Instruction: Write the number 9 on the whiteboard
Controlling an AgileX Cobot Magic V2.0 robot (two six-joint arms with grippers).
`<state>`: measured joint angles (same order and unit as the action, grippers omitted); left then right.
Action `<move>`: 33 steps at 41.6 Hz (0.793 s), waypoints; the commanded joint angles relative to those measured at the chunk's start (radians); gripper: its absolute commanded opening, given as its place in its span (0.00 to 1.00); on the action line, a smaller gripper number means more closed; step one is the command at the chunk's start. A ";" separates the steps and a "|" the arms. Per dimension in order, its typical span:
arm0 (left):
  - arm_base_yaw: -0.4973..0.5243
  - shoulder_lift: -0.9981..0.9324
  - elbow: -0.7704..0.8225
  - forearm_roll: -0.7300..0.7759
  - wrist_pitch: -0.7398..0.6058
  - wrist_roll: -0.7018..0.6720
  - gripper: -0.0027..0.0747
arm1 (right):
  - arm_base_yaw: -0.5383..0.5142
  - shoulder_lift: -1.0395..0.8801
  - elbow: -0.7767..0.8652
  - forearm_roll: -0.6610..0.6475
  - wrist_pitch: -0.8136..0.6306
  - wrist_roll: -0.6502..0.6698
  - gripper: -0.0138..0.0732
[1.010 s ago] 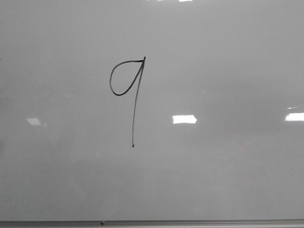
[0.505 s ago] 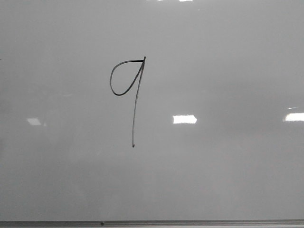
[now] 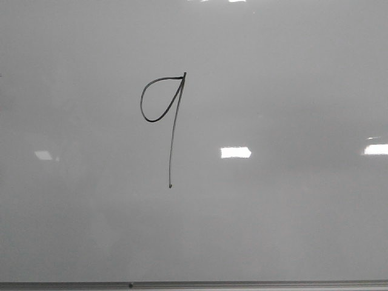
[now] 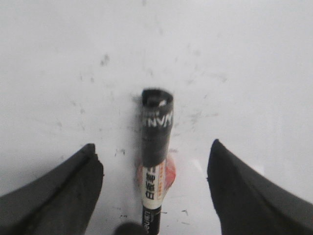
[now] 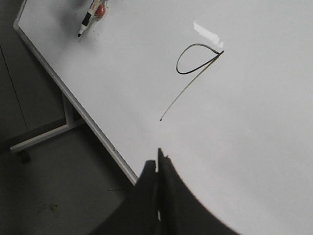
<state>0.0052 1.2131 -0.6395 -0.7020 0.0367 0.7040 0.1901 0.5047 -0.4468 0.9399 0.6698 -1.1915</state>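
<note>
Left wrist view: your left gripper (image 4: 154,196) gapes wide around a marker (image 4: 155,147); right wrist view: right gripper (image 5: 157,196) is pinched closed beside the 9 (image 5: 193,73).

whiteboard (image 3: 291,73): one
number 9 (image 3: 170,133): one, drawn in black
marker (image 4: 155,147): one, lying on the board
grippers: two, left gripper (image 4: 154,186) and right gripper (image 5: 159,171)

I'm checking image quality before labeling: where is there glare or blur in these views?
Front view: bright rectangular reflections on the whiteboard right of the number 9, which stays sharp. Left wrist view: the marker and dark fingers look soft. Right wrist view: a small glare patch beside the 9.
</note>
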 commanded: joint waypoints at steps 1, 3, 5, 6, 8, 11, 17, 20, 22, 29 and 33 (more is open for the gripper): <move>0.002 -0.152 -0.024 0.007 0.004 -0.010 0.63 | -0.007 0.002 -0.024 0.047 -0.042 -0.001 0.08; 0.002 -0.207 -0.024 0.012 0.044 -0.010 0.61 | -0.007 0.002 -0.024 0.047 -0.042 -0.001 0.08; 0.002 -0.268 -0.024 0.031 0.081 -0.010 0.57 | -0.007 0.002 -0.024 0.047 -0.042 -0.001 0.08; 0.002 -0.293 -0.024 0.037 0.103 -0.010 0.54 | -0.007 0.002 -0.024 0.047 -0.042 -0.001 0.08; 0.002 -0.349 -0.016 0.043 0.128 -0.010 0.49 | -0.007 0.002 -0.024 0.047 -0.042 -0.001 0.08; 0.002 -0.419 -0.004 0.047 0.164 -0.010 0.38 | -0.007 0.002 -0.024 0.047 -0.042 -0.001 0.08; 0.002 -0.559 0.023 0.047 0.224 -0.010 0.10 | -0.007 0.002 -0.024 0.047 -0.042 -0.001 0.08; 0.002 -0.600 0.023 0.047 0.231 -0.008 0.01 | -0.007 0.002 -0.024 0.047 -0.042 -0.001 0.08; 0.002 -0.617 0.023 0.047 0.231 -0.008 0.01 | -0.007 0.002 -0.024 0.047 -0.042 -0.001 0.08; 0.002 -0.628 0.023 0.047 0.231 -0.008 0.01 | -0.007 0.002 -0.024 0.047 -0.041 -0.001 0.08; 0.002 -0.628 0.023 0.047 0.231 -0.008 0.01 | -0.007 0.002 -0.024 0.047 -0.041 -0.001 0.08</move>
<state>0.0052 0.5856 -0.5885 -0.6418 0.3219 0.7040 0.1901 0.5047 -0.4468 0.9399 0.6698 -1.1896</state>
